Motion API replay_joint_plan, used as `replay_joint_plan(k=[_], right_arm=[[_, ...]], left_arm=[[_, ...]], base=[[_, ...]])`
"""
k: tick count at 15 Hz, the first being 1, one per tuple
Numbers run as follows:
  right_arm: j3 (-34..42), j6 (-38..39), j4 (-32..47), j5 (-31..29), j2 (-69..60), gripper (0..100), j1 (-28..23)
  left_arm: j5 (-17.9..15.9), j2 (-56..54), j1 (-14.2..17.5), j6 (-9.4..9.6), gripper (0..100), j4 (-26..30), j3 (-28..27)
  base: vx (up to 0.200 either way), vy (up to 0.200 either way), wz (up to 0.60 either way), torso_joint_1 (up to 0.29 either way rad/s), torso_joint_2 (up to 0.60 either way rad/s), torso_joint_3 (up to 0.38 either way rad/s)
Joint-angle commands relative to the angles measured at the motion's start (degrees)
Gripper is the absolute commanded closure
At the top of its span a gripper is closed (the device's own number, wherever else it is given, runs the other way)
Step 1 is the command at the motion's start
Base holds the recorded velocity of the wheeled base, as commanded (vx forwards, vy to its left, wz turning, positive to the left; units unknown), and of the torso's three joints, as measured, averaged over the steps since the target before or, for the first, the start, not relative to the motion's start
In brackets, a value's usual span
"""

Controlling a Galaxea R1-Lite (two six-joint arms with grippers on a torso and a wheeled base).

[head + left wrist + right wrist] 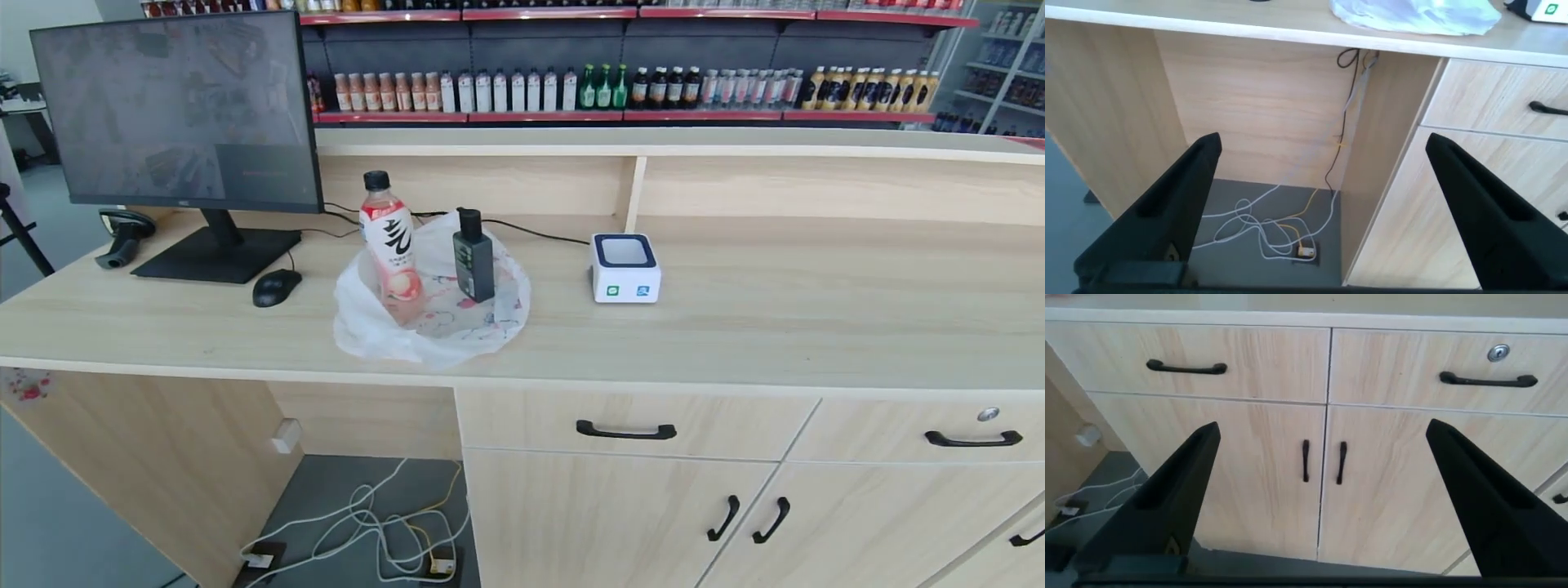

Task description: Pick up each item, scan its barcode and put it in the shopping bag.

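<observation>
Held in front of the desk [735, 327] at about the height of its top, the left end effector [1323, 140] and the right end effector [1323, 429] each have their fingers spread wide, holding nothing.

Ahead of the left end effector, the bag [433, 327] lies crumpled on the desk near its front edge; the left wrist view cuts off its upper part. Two items stand upright inside it: a pink bottle [392, 245] and, just beside it toward the right end effector's side, a dark bottle [474, 257]. The bag's folds partly veil the pink bottle's foot. Both labels carry print too small to read.

The scanner [625, 269], a white box with a dark-rimmed window, sits on the desk near the bag, ahead of the right end effector.

Beyond the bag, out past the left end effector's side, are a mouse [276, 287], a monitor [175, 106] and a handheld scanner [122, 237], partly under the screen's edge.

Straight ahead of the left end effector is the knee space with cables [1266, 233] on the floor. Ahead of the right end effector are drawers [1208, 359] and doors with black handles.
</observation>
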Motion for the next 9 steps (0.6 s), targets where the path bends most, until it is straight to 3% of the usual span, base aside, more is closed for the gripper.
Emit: replay_joint_plan(k=[1, 4, 7, 9], right_arm=[[0.01, 0.01, 0.0, 0.01, -1.57, 0, -0.81], [0.01, -0.08, 0.0, 0.01, -1.57, 0, -0.81], [0.01, 0.09, 0.09, 0.01, -1.57, 0, -0.81], [0.01, 0.09, 0.0, 0.01, -1.57, 0, -0.81]], left_arm=[[0.01, -0.02, 0.01, 0.0, 0, 0.02, -0.06], [0.01, -0.02, 0.01, 0.0, 0, 0.02, -0.06], [0.01, -0.02, 0.01, -0.09, 0, 0.02, -0.06], [0.01, -0.02, 0.01, -0.09, 0, 0.02, -0.06]], base=[[0.0, -0.2, 0.0, 0.007, 0.0, 0.002], [0.0, -0.2, 0.0, 0.004, 0.0, 0.002], [0.0, 0.0, 0.0, 0.0, 0.0, 0.0], [-0.2, 0.0, 0.0, 0.01, 0.0, 0.002]])
